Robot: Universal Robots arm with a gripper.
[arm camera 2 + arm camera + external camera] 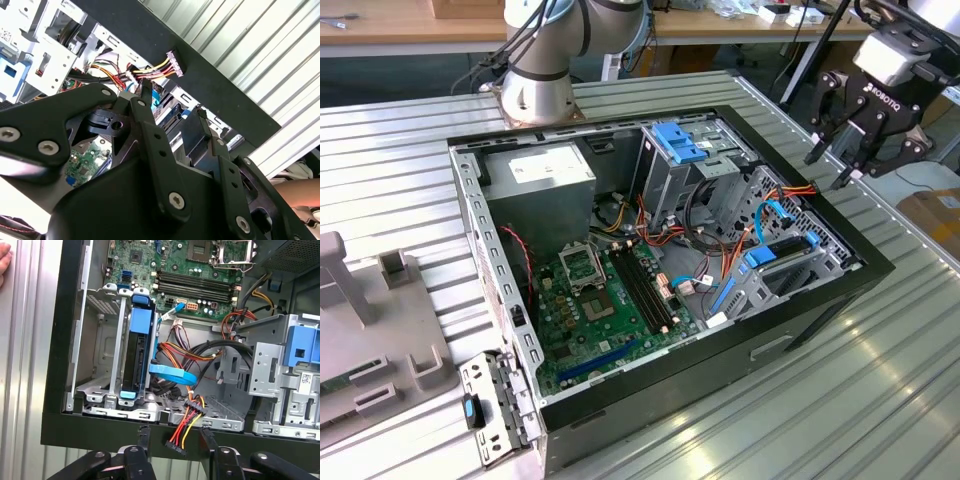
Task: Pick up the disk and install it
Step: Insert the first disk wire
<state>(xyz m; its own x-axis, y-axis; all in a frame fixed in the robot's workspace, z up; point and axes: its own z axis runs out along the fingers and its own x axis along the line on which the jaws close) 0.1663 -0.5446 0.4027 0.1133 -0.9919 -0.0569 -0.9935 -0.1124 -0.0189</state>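
The disk (141,322) stands on edge in a metal bay of the open computer case (650,390), its dark body framed by the bright blue carrier. In the exterior view the disk (782,250) lies near the case's wall on that view's right. My gripper (832,165) hangs just outside and above that wall, open and holding nothing. In both wrist views my gripper (174,432) (172,100) is over the black case rim, close to a loose power connector (187,422) with red, yellow and black wires.
Inside the case are a green motherboard (600,300), a grey power-supply box (545,175) and a tall cage with a blue top (675,140). Loose cables (200,352) cross beside the disk bay. Grey fixtures (380,320) sit on the ribbed table. A hand (4,262) shows beside the case.
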